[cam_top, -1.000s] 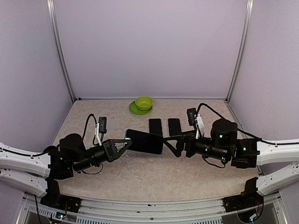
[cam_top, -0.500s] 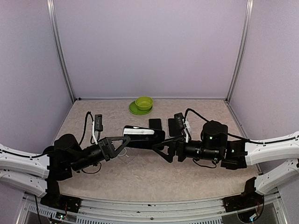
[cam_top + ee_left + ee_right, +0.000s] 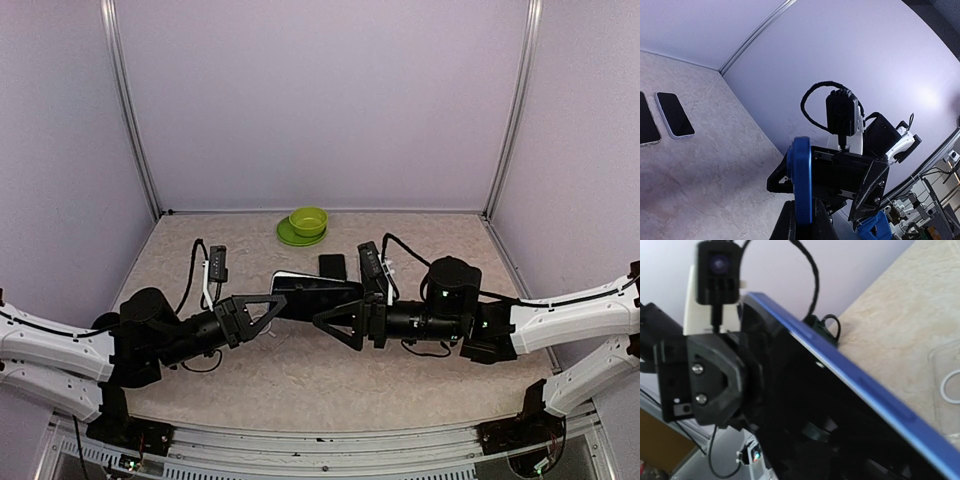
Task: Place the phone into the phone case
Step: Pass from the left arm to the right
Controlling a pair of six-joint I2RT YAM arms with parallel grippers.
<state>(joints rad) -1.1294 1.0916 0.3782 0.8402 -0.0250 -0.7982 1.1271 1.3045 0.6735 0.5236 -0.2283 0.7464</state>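
Observation:
My left gripper [image 3: 278,302] is shut on one end of a blue-edged phone [image 3: 320,290], which hangs on edge above the middle of the table. In the left wrist view the phone [image 3: 802,180] stands edge-on between my fingers [image 3: 785,225]. My right gripper [image 3: 338,305] is open, its jaws standing wide on either side of the phone's other end. The phone's dark face [image 3: 805,390] fills the right wrist view. Part of a clear phone case [image 3: 946,385] with a white ring lies on the table below; the top view shows a bit of it.
A black phone [image 3: 332,265] lies flat behind the grippers, and the left wrist view shows two phones [image 3: 675,115] side by side on the table. A green bowl [image 3: 308,220] sits on a green plate [image 3: 290,237] at the back wall.
The right gripper has moved left onto the free end of the phone. The left gripper has turned the phone slightly.

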